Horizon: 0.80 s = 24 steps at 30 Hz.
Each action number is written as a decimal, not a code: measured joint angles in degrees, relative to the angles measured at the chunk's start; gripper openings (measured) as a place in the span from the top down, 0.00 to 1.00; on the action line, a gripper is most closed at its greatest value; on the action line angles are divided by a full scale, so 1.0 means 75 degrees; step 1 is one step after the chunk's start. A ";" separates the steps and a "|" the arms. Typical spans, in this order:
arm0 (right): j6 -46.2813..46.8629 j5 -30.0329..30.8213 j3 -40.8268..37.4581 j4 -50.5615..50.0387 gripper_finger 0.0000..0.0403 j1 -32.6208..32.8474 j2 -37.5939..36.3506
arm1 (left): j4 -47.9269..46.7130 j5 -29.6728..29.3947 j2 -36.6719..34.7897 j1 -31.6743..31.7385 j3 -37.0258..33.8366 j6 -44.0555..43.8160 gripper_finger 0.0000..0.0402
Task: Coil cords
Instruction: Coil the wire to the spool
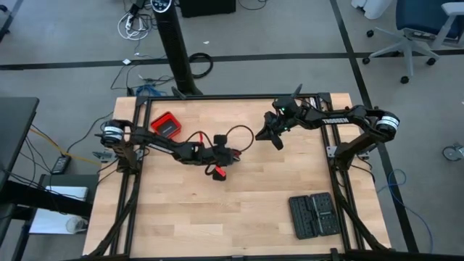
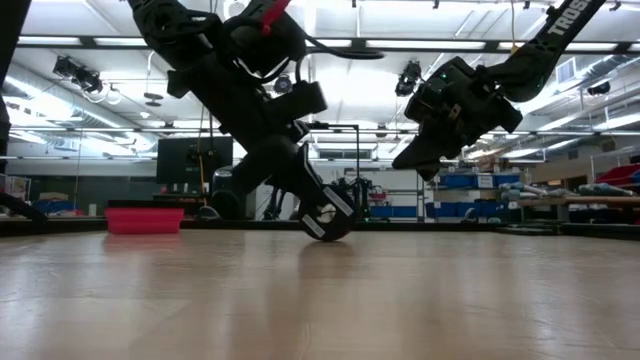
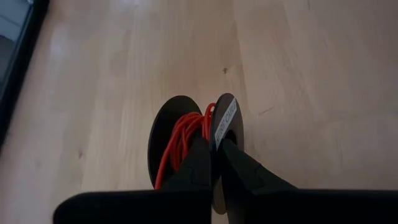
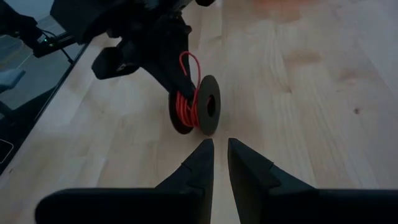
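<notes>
Left hand [image 3: 214, 155]: fingers pinched shut on one flange of a small black spool [image 3: 186, 140], low at the worktop [image 1: 254, 210] centre. Red wire [image 3: 180, 140]: several turns wound on the spool's hub between its two flanges; a loose loop stands up beside the left hand [image 4: 189, 65]. Right hand [image 4: 221, 158]: raised above the worktop, near the spool, fingers slightly parted, nothing between them. Red box with black top [image 1: 165, 124]: near the worktop's far left corner. Black tray [image 1: 312, 214]: near right corner.
</notes>
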 joint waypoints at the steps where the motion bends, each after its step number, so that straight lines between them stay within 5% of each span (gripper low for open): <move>1: 0.0000 0.0000 0.0000 -0.0007 0.88 0.0000 0.0002 | 0.0003 -0.0083 0.0025 -0.0021 0.0024 0.0074 0.97; 24: 0.0044 -0.0006 0.0000 -0.0118 0.88 0.0000 0.0009 | -0.0140 -0.0678 0.0041 -0.0306 0.0030 0.0921 0.91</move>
